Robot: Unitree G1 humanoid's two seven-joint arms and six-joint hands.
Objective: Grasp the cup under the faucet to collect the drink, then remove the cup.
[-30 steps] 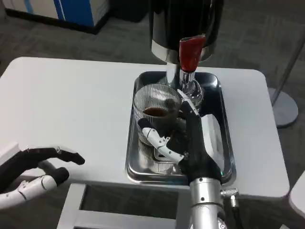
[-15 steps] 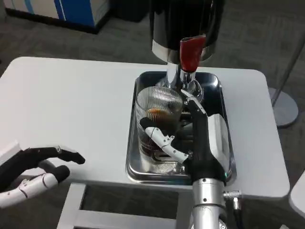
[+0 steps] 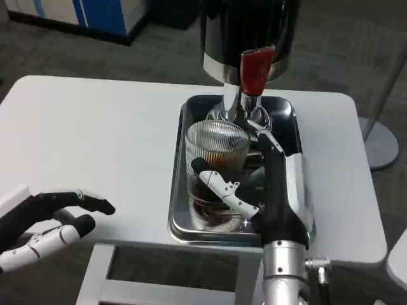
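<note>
At the near left edge of the table (image 3: pixel 95 127), the left hand (image 3: pixel 44 222) hovers with its fingers stretched forward, loosely apart and holding nothing. Above the metal tray (image 3: pixel 178 216), the ribbed glass cup (image 3: pixel 216 165) holds dark drink and is held just in front of the red-handled faucet (image 3: pixel 255 70), seemingly not right under it. The right hand (image 3: pixel 264 190) grips the cup, thumb across its near side and fingers behind it.

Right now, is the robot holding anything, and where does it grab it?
Its right hand grips the ribbed glass cup around its side. The left hand holds nothing.
</note>
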